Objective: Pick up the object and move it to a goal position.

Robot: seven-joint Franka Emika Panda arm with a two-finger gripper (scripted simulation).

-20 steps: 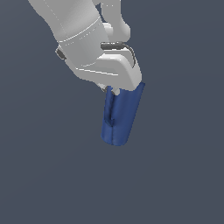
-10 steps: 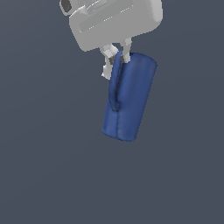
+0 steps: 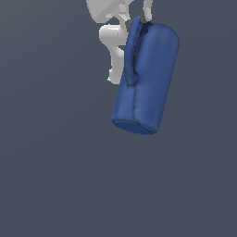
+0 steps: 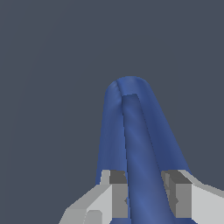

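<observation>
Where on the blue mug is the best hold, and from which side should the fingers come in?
At the rim end, where the gripper has it now: the mug hangs base-down and slightly tilted. In the wrist view the fingers straddle the loop handle, one each side. That narrow strap fits between the pads; the round body looks too wide. Come from above the rim.

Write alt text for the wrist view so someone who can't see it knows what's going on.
A dark blue mug fills the middle of the frame, stretching away from the camera, with its loop handle running along it as a raised strip. The pale grey pincer is closed on the mug, one finger on each side. Behind is plain dark grey.
</observation>
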